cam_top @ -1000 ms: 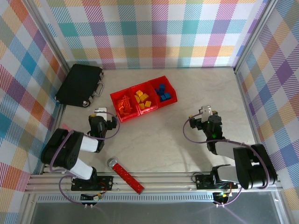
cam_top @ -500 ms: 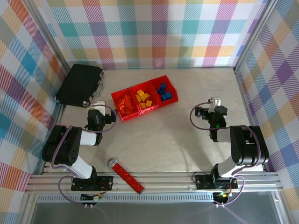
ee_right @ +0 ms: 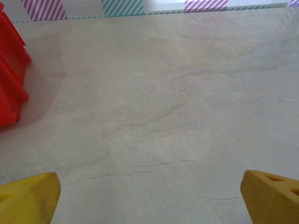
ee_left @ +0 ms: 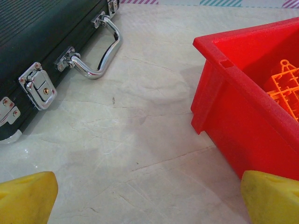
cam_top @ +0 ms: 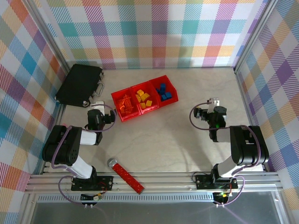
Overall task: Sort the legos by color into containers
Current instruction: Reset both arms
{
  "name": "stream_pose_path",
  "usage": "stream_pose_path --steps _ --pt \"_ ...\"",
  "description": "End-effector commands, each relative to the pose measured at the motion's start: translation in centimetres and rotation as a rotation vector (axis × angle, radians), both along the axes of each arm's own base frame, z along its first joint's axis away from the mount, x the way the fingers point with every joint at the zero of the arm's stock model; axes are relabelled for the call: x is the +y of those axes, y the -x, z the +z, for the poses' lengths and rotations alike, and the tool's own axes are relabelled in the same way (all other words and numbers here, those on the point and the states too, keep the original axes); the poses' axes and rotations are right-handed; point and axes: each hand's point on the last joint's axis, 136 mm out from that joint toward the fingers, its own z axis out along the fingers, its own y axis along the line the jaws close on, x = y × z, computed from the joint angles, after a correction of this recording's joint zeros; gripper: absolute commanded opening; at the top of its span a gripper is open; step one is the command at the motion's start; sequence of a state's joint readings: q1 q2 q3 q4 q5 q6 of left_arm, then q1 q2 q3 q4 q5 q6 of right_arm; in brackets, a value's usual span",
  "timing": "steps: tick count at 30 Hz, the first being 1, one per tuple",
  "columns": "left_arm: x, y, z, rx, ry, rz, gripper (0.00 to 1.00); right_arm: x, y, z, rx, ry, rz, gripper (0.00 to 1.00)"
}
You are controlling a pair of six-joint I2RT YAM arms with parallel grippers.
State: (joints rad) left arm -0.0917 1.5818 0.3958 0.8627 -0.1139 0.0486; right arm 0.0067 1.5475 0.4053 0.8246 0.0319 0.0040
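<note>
Three joined red containers (cam_top: 115, 98) stand at the table's middle rear. The left one holds orange legos (cam_top: 125, 103), the middle one yellow legos (cam_top: 143, 99), the right one blue legos (cam_top: 163, 92). My left gripper (cam_top: 97, 107) rests low, just left of the containers, open and empty. In the left wrist view its yellow fingertips (ee_left: 25, 196) flank bare table, with the left container (ee_left: 233, 116) and an orange lego (ee_left: 285, 86) ahead on the right. My right gripper (cam_top: 215, 105) is open and empty, well right of the containers. Its fingertips (ee_right: 28, 198) frame bare table, and a container (ee_right: 9, 88) corner is at the left edge.
A black case (cam_top: 79, 85) with a chrome handle (ee_left: 96, 56) lies at the rear left, close to my left gripper. A long red bar with a silver round end (cam_top: 125, 173) lies near the front edge between the arm bases. Plaid walls enclose the table.
Both arms have moved only a little. The left gripper shifted slightly rearward and left, the right gripper rearward and right. Nothing has moved over the last half second.
</note>
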Motion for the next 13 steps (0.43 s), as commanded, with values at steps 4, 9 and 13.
stream_pose_path --steps 4,9,13 --pt "0.40 -0.47 0.64 -0.015 0.007 0.017 1.00 0.44 -0.22 0.78 -0.019 -0.019 0.016 0.99" --pt "0.38 -0.48 0.64 -0.015 0.006 0.017 1.00 0.58 -0.26 0.66 -0.013 -0.019 0.025 0.99" --pt "0.41 -0.48 0.66 -0.016 0.007 0.018 1.00 0.62 -0.17 0.79 -0.020 -0.020 0.027 0.99"
